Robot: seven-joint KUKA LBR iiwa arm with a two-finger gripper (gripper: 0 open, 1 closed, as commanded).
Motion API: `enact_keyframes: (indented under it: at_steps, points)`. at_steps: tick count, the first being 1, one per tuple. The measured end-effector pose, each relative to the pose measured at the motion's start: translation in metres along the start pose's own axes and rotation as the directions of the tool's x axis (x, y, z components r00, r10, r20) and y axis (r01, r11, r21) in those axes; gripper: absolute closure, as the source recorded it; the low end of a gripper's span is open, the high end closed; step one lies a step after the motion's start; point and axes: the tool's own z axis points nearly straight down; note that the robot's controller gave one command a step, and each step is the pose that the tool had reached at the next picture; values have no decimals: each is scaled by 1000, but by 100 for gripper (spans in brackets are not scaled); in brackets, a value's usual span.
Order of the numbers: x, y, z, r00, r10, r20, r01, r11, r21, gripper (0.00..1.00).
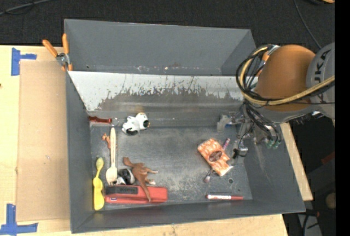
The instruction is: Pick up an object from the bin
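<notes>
My gripper [239, 148] hangs low at the right side of the bin, under the arm's orange cover. Just to its left, on the bin floor, lies a crumpled orange-and-white patterned packet [212, 155]; whether the gripper touches its right edge I cannot tell. A small grey metal piece [210, 177] lies right below the packet. Nearer the front wall a thin red-and-white pen [224, 196] rests flat.
At the left of the bin lie a black-and-white toy animal [135, 123], a pale wooden spoon [112, 154], a yellow plastic utensil [98, 191], a brown toy animal [141, 172] and a flat red tool [138, 195]. Bare floor spans the middle.
</notes>
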Motion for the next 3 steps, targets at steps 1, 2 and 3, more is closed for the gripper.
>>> enact_keyframes:
  at_steps: [1, 2, 3]
  points:
    - [17, -2, 57, 997, 72, -5, -72, 997, -3, 0]
    - [-3, -10, 75, 986, -165, 25, 165, 986, 7, 100]
    - [-3, -10, 75, 986, -166, 26, 166, 986, 7, 100]
